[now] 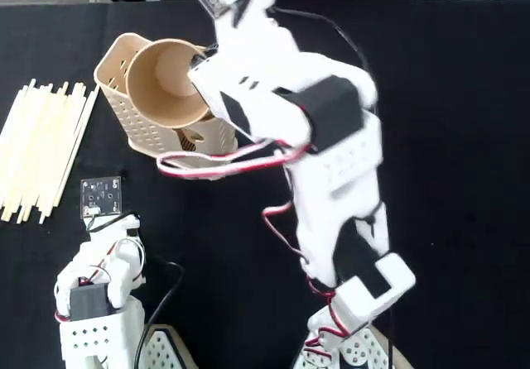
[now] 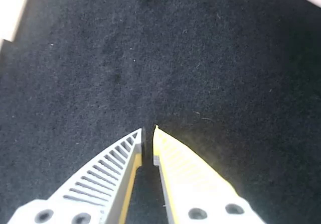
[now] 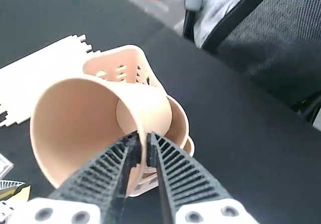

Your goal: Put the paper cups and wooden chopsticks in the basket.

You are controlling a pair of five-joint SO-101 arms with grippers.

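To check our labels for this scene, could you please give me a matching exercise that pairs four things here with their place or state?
Things:
1. paper cup
2. basket
3. wooden chopsticks
4. left end effector

Places or states:
A. shut, over bare black cloth
B. pinched at its rim by the right end effector
C. lying flat in a row on the cloth
D. beige, with perforated walls

Pairs: 1-B, 2-D, 3-C, 4-A

Overhead; close wrist cameras; shared basket (image 1: 142, 127) (image 3: 124, 63)
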